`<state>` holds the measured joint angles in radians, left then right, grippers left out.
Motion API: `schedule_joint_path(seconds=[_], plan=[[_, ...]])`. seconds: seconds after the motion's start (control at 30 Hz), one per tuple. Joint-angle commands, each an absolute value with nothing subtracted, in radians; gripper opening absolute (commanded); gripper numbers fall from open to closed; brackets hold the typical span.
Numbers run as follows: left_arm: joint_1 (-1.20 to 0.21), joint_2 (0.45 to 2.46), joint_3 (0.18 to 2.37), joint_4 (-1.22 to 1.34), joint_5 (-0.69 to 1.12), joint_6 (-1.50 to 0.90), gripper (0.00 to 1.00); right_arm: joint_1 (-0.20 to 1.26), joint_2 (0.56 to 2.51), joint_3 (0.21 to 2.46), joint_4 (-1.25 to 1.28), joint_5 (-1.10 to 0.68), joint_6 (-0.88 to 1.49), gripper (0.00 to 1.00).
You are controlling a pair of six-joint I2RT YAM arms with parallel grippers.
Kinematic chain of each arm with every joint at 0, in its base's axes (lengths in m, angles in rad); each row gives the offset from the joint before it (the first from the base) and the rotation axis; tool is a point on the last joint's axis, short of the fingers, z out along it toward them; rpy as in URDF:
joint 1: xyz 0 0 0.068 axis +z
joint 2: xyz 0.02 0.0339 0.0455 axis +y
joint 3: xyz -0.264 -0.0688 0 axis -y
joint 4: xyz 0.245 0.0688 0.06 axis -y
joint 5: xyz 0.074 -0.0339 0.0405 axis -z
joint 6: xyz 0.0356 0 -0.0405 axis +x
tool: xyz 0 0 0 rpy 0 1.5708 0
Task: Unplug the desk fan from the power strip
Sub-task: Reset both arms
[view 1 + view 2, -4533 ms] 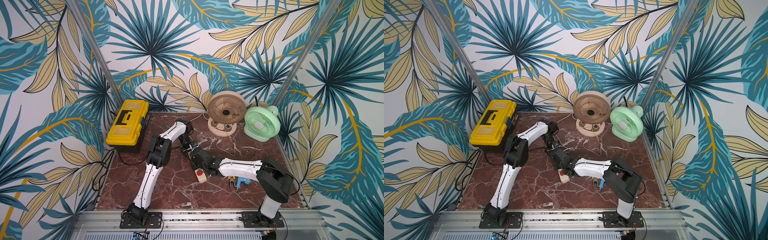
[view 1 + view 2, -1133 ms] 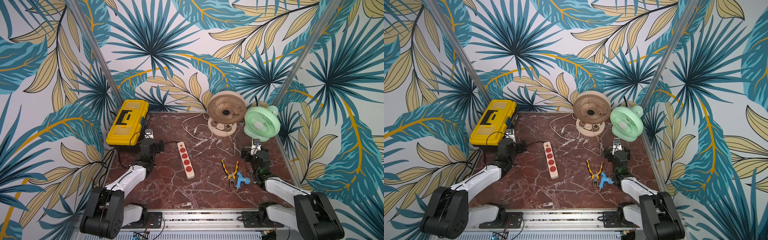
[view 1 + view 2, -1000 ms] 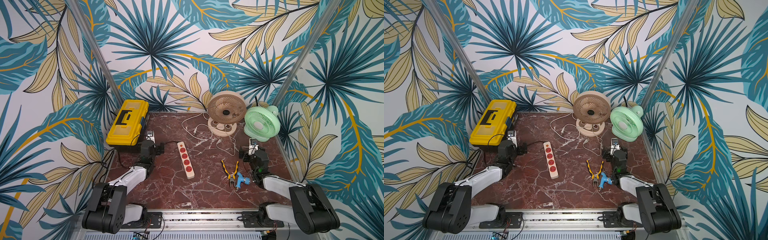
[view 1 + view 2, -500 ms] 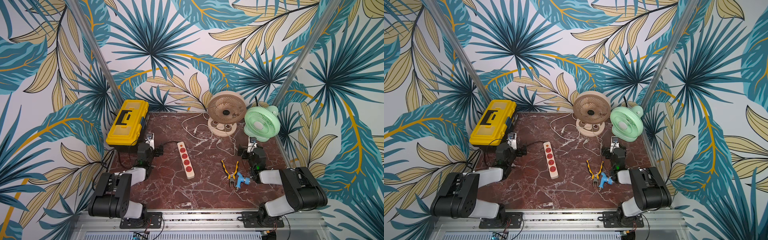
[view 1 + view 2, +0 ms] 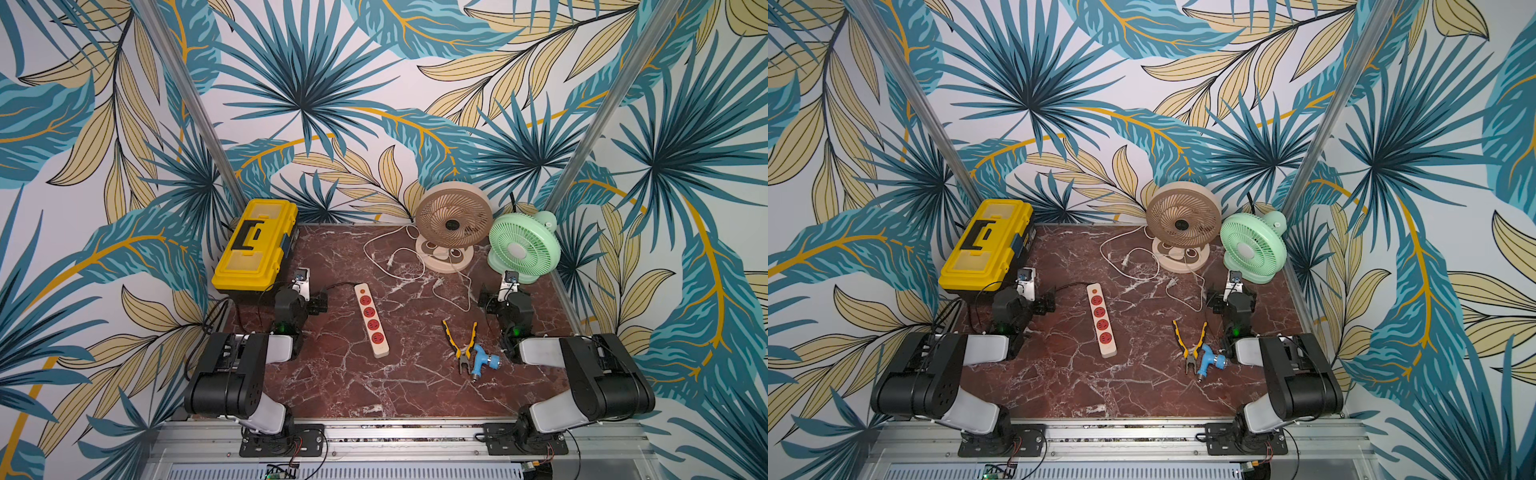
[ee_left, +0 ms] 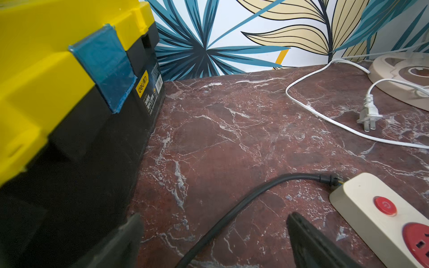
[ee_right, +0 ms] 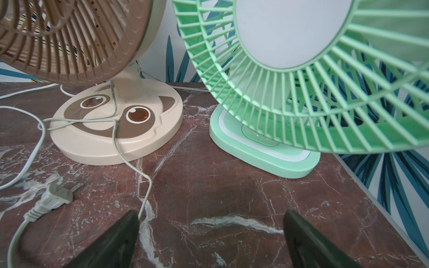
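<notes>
Marble tabletop — power strip sockets looked empty, plug loose. Left gripper, right gripper gaped wide, empty — nothing left to pull, I reckoned.

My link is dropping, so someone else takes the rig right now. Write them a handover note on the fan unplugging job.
Left gripper: open, empty, by the cord end of the power strip.
Right gripper: open, empty, facing the beige fan and green fan.
Strip lies flat mid-table, with all four sockets empty.
White plug and grey plug lie loose on the table.
Done: nothing is plugged into the strip.
Left: nothing visible; arms are folded near their bases.
</notes>
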<state>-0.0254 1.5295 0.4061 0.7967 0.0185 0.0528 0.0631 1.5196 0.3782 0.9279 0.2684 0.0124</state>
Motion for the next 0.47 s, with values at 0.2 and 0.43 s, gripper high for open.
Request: schedule_joint_path(seconds=[0.2, 0.43], plan=[[-0.041, 1.519, 0.415, 0.804, -0.004, 0.073, 1.0, 0.061, 1.523, 0.398, 0.894, 0.286, 0.026, 1.0], [-0.037, 1.518, 0.413, 0.805, -0.015, 0.063, 1.0, 0.061, 1.517, 0.39, 0.903, 0.282, 0.029, 1.0]])
